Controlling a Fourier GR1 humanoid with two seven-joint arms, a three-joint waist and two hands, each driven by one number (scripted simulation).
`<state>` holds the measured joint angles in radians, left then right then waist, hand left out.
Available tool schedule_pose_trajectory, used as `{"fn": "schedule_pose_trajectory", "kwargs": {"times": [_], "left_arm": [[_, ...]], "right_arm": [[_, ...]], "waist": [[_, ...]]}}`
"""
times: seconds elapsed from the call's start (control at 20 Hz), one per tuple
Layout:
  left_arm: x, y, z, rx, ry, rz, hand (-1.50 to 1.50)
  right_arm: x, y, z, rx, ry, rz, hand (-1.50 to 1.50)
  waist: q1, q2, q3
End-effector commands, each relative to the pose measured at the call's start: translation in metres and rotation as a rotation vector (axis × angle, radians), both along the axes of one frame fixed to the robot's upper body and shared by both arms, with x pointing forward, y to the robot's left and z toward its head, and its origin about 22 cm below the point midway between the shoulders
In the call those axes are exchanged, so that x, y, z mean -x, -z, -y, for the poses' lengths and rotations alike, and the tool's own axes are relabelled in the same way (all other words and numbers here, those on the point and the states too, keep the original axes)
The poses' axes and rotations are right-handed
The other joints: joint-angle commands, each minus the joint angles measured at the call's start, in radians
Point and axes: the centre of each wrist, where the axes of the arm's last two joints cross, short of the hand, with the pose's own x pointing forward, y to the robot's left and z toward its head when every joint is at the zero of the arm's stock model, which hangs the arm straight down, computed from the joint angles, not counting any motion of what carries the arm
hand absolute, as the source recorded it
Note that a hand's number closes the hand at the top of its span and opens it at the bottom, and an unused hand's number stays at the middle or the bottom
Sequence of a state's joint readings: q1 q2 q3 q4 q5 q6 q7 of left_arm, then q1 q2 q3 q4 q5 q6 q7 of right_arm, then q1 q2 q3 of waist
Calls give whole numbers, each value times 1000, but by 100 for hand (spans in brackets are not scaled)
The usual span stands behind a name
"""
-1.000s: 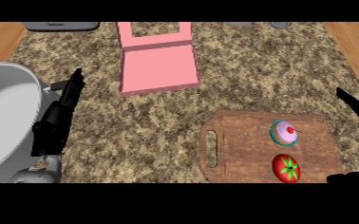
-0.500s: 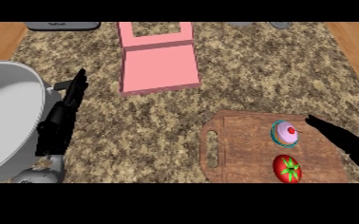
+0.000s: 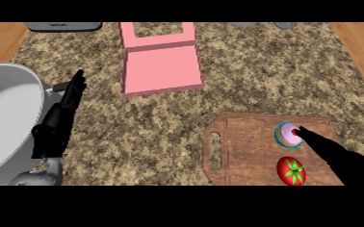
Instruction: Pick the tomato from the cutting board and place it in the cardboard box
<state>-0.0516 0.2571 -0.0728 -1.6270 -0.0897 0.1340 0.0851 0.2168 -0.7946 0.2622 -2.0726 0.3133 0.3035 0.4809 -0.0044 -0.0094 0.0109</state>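
Nearest the counter's front edge, the tomato (image 3: 292, 170) sat on the cutting board (image 3: 245, 144), round, green stalk facing up, with no clear long axis. The right hand (image 3: 338, 156) hovered beside it, fingers straight, holding nothing, tips at a cupcake (image 3: 286, 136). The left hand (image 3: 62, 115) rested open. Farthest back lay the pink cardboard box (image 3: 162, 67).

The tabletop (image 3: 249, 77) is showing a speckled brown stone finish, grainy and matt. The cutting board (image 3: 241, 149) is looking like reddish-brown wood with visible grain. The tomato (image 3: 290, 170) is gleaming red, smooth and glossy. The cardboard box (image 3: 160, 69) is appearing plain pink, smooth and matt. At the left, a grey basin (image 3: 14, 110) is looking like smooth, softly shining metal. The left hand (image 3: 60, 120) and right hand (image 3: 334, 154) are showing matt black, plastic-like surfaces.
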Motion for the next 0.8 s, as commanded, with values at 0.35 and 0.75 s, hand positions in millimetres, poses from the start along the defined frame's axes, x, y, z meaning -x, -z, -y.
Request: {"fn": "schedule_pose_trajectory", "kwargs": {"times": [0.35, 0.75], "left_arm": [[15, 17, -10, -41, -72, -131, 0], [8, 36, -13, -33, -78, -132, 0]], "right_arm": [[-8, 23, -12, 46, 35, -45, -150], [-18, 18, -15, 61, 31, -26, -150]], "waist": [[13, 10, -11], [9, 13, -12]]}}
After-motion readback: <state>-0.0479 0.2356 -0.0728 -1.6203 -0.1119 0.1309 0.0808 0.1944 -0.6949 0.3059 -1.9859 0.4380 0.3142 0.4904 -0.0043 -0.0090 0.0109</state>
